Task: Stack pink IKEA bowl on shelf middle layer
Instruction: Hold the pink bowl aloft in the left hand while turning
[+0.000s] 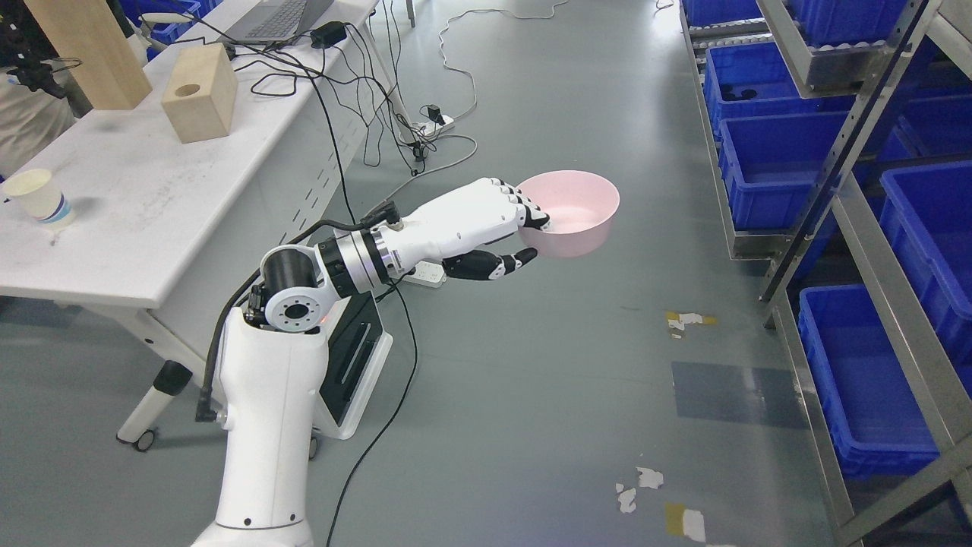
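The shelf [850, 152] on the right is cut off by the frame, so its middle layer cannot be picked out; blue bins [774, 175] fill what shows. The left hand [486, 228] holds the pink bowl [573, 213] in the air above the floor, left of the shelf. Fingers [524, 205] hook over its near rim into the bowl, thumb under its wall.

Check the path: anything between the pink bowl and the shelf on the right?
Nothing visible blocks it. The left robot hand holds the pink bowl above bare floor; open space runs to the shelf, whose visible levels hold blue bins.
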### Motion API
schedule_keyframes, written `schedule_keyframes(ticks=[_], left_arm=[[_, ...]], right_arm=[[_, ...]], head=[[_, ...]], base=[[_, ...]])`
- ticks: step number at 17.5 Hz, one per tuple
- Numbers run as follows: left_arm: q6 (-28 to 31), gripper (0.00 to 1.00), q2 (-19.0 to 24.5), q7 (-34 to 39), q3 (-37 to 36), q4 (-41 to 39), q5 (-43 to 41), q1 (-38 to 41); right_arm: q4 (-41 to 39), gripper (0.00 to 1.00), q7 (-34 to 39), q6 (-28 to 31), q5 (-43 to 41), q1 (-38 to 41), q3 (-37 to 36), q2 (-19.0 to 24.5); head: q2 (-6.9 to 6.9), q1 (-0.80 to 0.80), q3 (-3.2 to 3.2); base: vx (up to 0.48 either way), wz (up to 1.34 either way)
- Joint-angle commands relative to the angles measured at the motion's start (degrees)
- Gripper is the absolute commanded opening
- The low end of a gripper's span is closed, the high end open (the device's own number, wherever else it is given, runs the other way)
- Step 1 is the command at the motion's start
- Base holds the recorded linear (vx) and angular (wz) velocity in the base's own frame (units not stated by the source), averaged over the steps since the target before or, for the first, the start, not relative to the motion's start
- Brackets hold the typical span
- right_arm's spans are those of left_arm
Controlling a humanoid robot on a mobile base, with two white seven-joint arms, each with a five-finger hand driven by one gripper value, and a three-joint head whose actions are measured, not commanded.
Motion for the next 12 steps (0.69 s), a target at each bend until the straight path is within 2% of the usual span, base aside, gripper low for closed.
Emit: schedule_keyframes(ticks=[1,6,10,12], left_arm=[[0.0,0.03,1.0,0.1,0.9,-1.6,0.3,-0.8],[0.0,0.03,1.0,0.2,-3.8,-1.4,1.3,-2.0],[0.0,0.04,1.0,0.0,-8.5,-1.5,4.3,-2.5],[0.0,0.04,1.0,0.0,-7.3,-1.7,5.5,-6.8]], right_arm=[[-1.0,1.0,0.2,0.0,0.0,1.4,0.0,-1.0],[-1.0,1.0,0.2,0.0,0.0,1.4,0.0,-1.0],[-1.0,1.0,0.2,0.0,0.0,1.4,0.0,-1.0],[-1.0,1.0,0.2,0.0,0.0,1.4,0.0,-1.0]], head=[[0.0,0.0,0.0],[0.0,0.0,0.0],[0.0,0.0,0.0],[0.0,0.0,0.0]], base=[[0.343,-0.13],[0.281,-0.55],[0.164,-1.19],[0.079,-1.53]])
